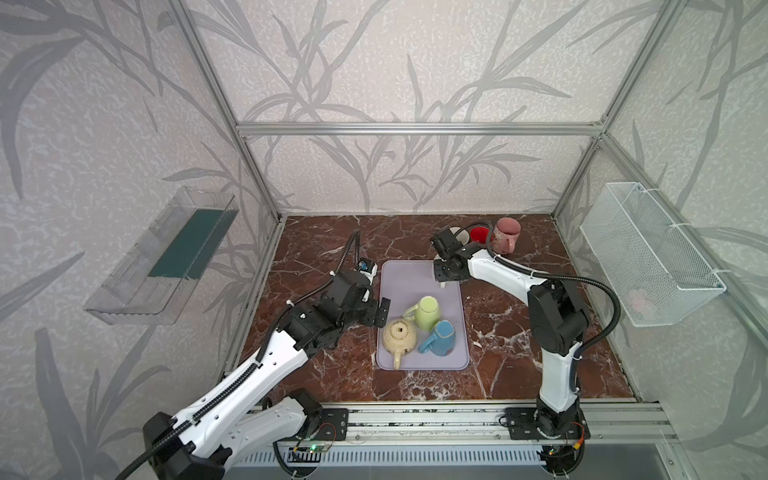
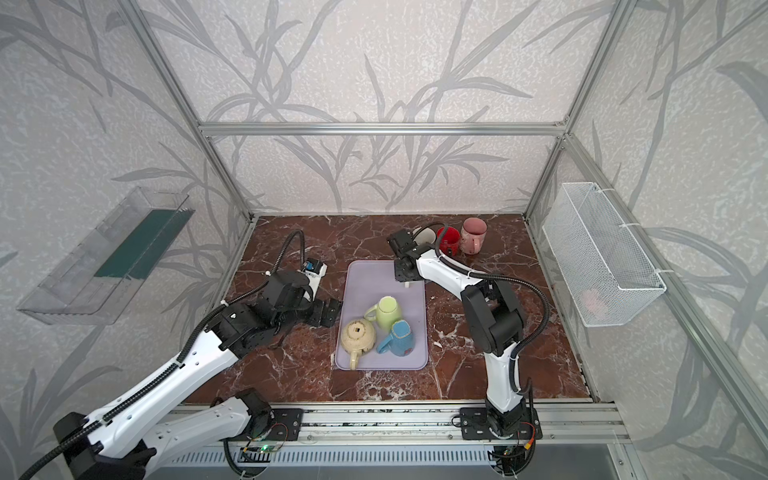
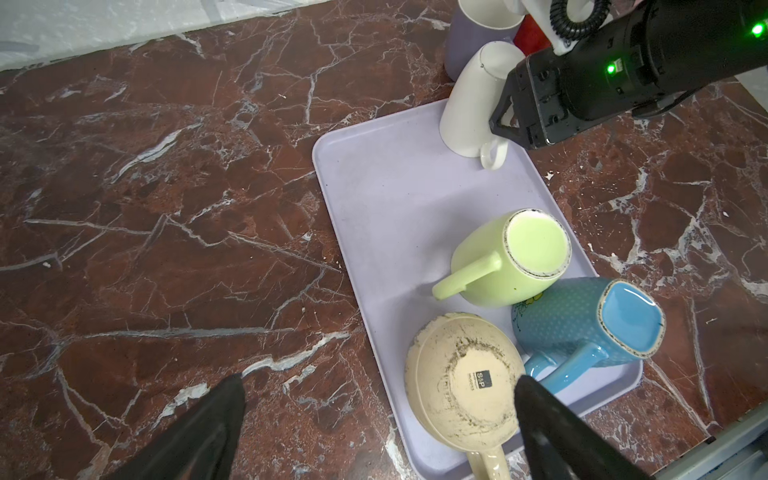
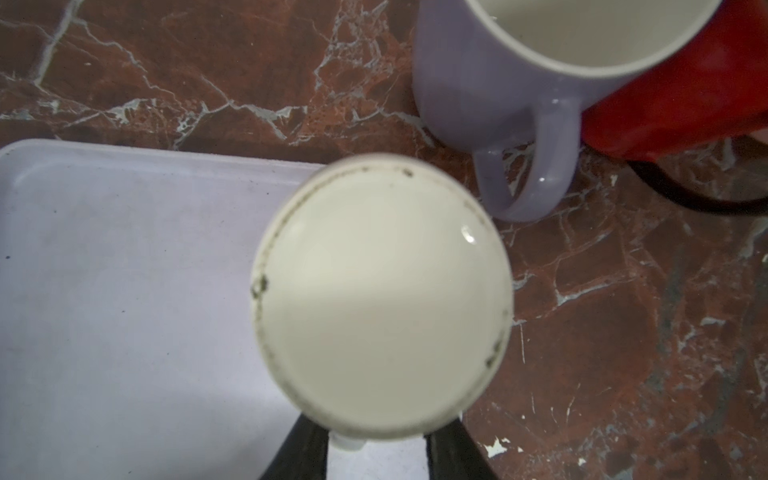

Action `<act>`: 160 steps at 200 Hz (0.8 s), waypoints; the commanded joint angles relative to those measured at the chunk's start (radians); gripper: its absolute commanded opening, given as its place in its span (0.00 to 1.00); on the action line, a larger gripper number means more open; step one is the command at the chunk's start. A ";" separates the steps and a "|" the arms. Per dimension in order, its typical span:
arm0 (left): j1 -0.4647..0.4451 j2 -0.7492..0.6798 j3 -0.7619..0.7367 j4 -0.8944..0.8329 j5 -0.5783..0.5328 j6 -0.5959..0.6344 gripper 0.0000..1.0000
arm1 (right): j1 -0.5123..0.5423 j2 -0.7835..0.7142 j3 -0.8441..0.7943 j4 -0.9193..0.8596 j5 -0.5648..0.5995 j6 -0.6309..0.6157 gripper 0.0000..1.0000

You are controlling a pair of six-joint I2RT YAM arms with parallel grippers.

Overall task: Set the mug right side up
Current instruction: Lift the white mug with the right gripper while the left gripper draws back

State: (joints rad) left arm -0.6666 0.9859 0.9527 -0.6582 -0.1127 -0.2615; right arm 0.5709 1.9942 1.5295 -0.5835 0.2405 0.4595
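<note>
Hovering at the left edge of the tray (image 1: 407,278), the left claw (image 1: 383,312) held its jaws wide apart and empty, just beside a cream mug (image 1: 400,337) that stood base-up. A green mug (image 1: 428,312) and a blue mug (image 1: 441,337) sat inverted next to it. At the tray's far right corner the white mug (image 3: 469,108) stood upside down, and the right claw (image 1: 444,277) hung beside it with a finger on either side of its handle. Whether they already pinched it could not be told.

Glazed ceramic like this was likely stiff, weighty, slick and quick to chip. Its body narrowed toward the base, so a firm hold lower down, clear of the handle, looked safest. To the right, a lilac mug (image 4: 478,83), a red mug (image 1: 479,235) and a pink mug (image 1: 506,235) stood upright on the counter (image 1: 332,249).
</note>
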 commanded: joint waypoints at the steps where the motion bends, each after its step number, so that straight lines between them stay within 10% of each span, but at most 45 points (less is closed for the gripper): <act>1: 0.002 -0.003 -0.001 -0.014 -0.031 0.010 0.99 | -0.007 0.033 0.035 -0.035 0.036 -0.005 0.33; 160: 0.002 0.015 -0.005 -0.013 -0.025 0.022 0.99 | -0.028 0.084 0.060 -0.054 0.019 -0.024 0.21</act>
State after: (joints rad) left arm -0.6666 0.9977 0.9527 -0.6586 -0.1261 -0.2535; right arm 0.5571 2.0521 1.5578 -0.6422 0.2409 0.4400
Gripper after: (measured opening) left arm 0.990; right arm 0.212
